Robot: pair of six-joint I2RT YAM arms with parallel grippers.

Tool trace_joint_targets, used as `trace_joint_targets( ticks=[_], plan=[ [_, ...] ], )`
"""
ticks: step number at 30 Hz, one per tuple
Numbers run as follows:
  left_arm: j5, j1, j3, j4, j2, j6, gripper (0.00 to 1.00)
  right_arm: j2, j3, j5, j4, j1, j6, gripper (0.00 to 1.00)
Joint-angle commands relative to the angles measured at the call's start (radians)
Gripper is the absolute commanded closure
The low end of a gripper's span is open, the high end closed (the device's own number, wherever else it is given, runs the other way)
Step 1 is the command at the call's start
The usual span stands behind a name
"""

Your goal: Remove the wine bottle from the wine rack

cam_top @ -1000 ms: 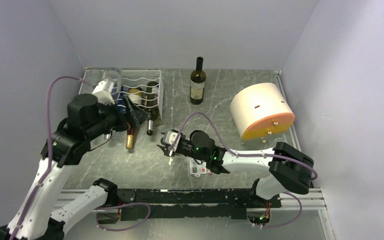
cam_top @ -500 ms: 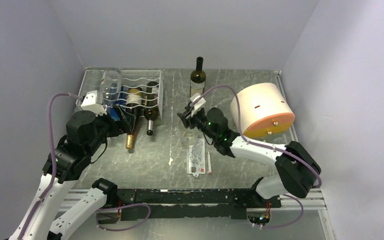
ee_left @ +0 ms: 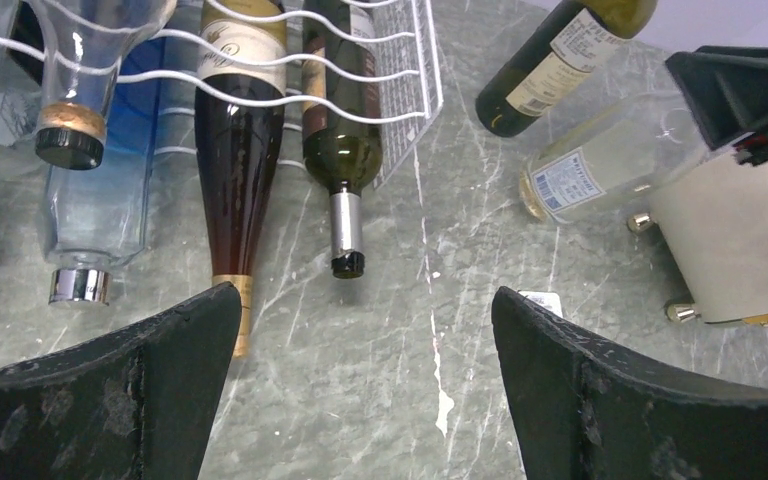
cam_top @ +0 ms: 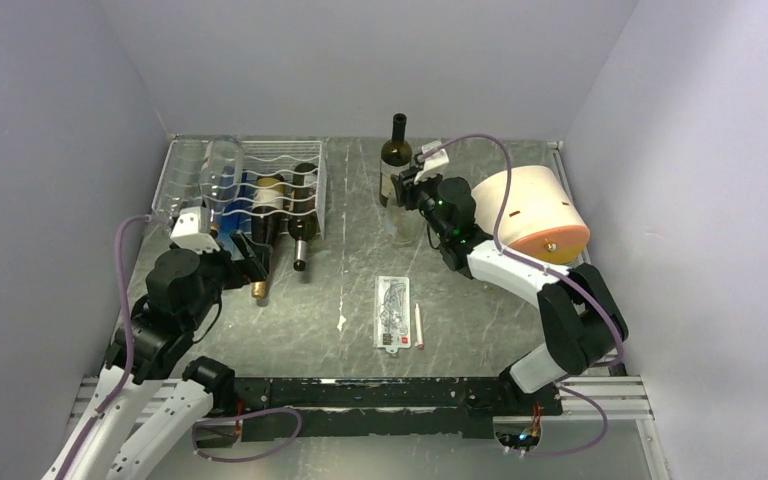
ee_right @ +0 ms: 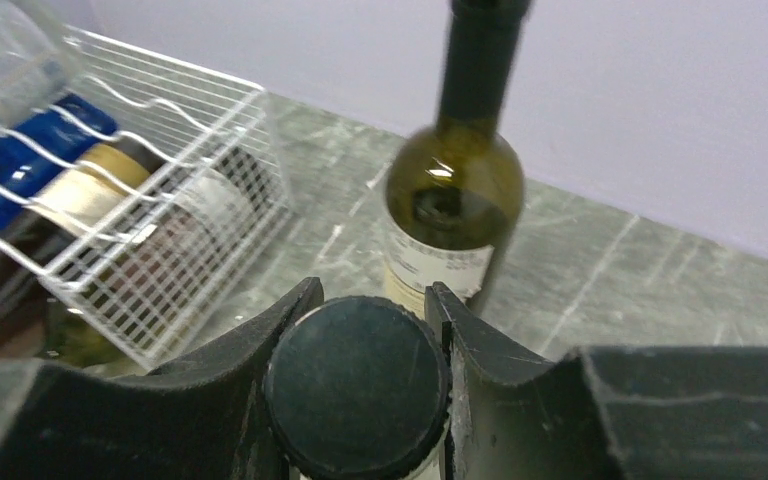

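On the left, the wine rack (cam_top: 270,160) holds several bottles lying down, their necks toward the left gripper (ee_left: 362,293), whose jaws are spread wide and hold nothing. Further right, the right gripper (ee_right: 372,290) pinches the clear bottle (ee_left: 600,165) by its dark cap (ee_right: 357,385), beside an upright green bottle (cam_top: 395,160). Underneath is a grey marbled table (cam_top: 340,270), between lilac walls (cam_top: 50,100).

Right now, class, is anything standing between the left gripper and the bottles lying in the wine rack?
Nothing visible does. The open left gripper faces the wine rack; the necks of the brown bottle and green bottle protrude toward it over bare table.
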State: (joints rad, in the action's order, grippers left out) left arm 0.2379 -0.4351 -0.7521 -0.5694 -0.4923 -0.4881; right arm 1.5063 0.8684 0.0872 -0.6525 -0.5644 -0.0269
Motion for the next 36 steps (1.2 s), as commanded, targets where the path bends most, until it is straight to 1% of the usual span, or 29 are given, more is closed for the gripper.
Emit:
trace_joint_targets(
  ticks=[1, 3, 6, 7, 9, 16, 20, 26, 30, 31, 33, 34, 36],
  plan=[
    [-0.05, -0.004, 0.011, 0.106, 0.024, 0.043, 0.01, 0.0, 0.076, 0.041, -0.193, 0.052, 0.01, 1.0],
    [-0.043, -0.004, 0.01, 0.1, 0.018, 0.039, 0.01, 0.007, 0.085, 0.067, -0.181, 0.064, 0.004, 1.0],
    [-0.052, -0.004, 0.008, 0.101, 0.012, 0.045, 0.01, 0.02, 0.08, 0.089, -0.213, 0.066, -0.002, 1.0],
    [-0.05, -0.003, 0.008, 0.101, 0.011, 0.043, 0.01, 0.03, 0.08, 0.09, -0.226, 0.094, -0.004, 1.0],
    [-0.048, -0.004, 0.011, 0.103, 0.011, 0.04, 0.01, 0.056, 0.092, 0.092, -0.239, 0.111, -0.012, 1.0],
    [-0.044, -0.004, 0.013, 0.104, 0.025, 0.041, 0.01, 0.156, 0.184, 0.123, -0.261, 0.141, -0.053, 1.0],
    [-0.058, -0.004, 0.021, 0.113, 0.029, 0.041, 0.01, 0.195, 0.203, 0.105, -0.303, 0.158, -0.065, 1.0],
    [-0.059, -0.003, 0.022, 0.118, 0.022, 0.04, 0.01, 0.243, 0.241, 0.093, -0.294, 0.185, -0.052, 1.0],
    [-0.054, -0.004, 0.021, 0.114, 0.015, 0.04, 0.01, 0.246, 0.208, 0.087, -0.319, 0.186, -0.053, 1.0],
    [-0.053, -0.003, 0.021, 0.114, 0.014, 0.04, 0.01, 0.248, 0.203, 0.091, -0.32, 0.186, -0.053, 0.99],
    [-0.053, -0.004, 0.022, 0.115, 0.014, 0.04, 0.01, 0.252, 0.192, 0.103, -0.324, 0.186, -0.054, 0.86],
    [-0.055, -0.003, 0.022, 0.115, 0.014, 0.04, 0.01, 0.253, 0.182, 0.108, -0.332, 0.186, -0.059, 0.75],
    [-0.058, -0.004, 0.022, 0.117, 0.011, 0.04, 0.01, 0.251, 0.17, 0.117, -0.335, 0.185, -0.063, 0.58]
  ],
)
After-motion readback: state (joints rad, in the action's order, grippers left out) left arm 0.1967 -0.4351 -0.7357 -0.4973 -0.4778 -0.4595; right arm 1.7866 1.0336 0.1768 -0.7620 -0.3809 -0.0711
